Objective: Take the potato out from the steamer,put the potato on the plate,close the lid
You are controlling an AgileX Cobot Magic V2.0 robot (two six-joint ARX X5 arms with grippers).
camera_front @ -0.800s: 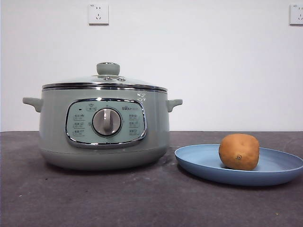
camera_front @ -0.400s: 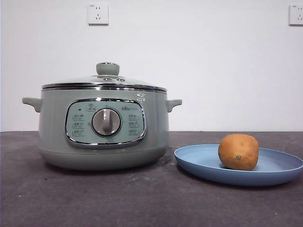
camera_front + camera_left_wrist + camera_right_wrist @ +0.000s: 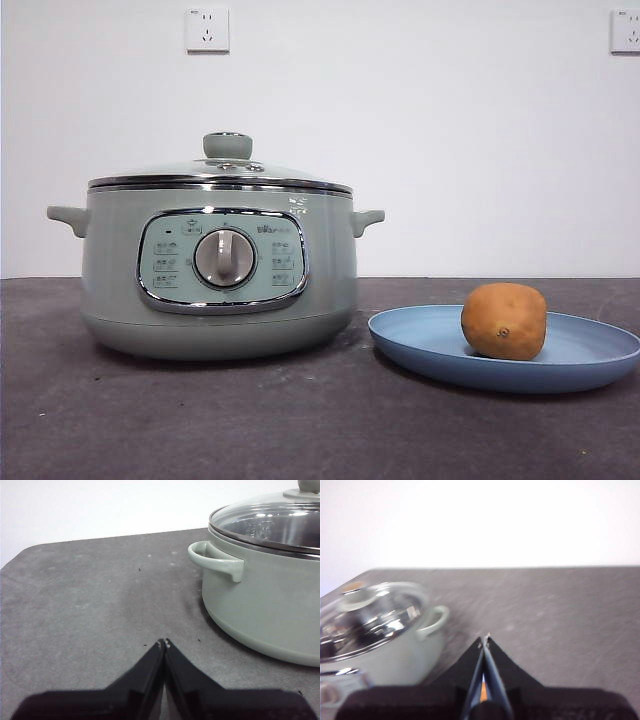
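potato: roundish brown-tan potato with dark specks, sits on the plate, right of centre, well apart from the pot
plate: broad shallow matte light-blue round plate on the dark grey table, just beside the steamer's right side, rims look apart but gap is hard to judge
steamer: wide pale sage-green electric pot, two side handles, chrome-rimmed panel, round silver dial facing front
lid: domed glass lid with chrome rim and pale green knob, seated flat on the steamer, closed
left gripper: black jaws pressed together, empty, low over bare table, near the steamer's side handle
right gripper: jaws closed tip to tip, holding nothing, above table, steamer off to one side; view blurred
wall: white, two sockets up high
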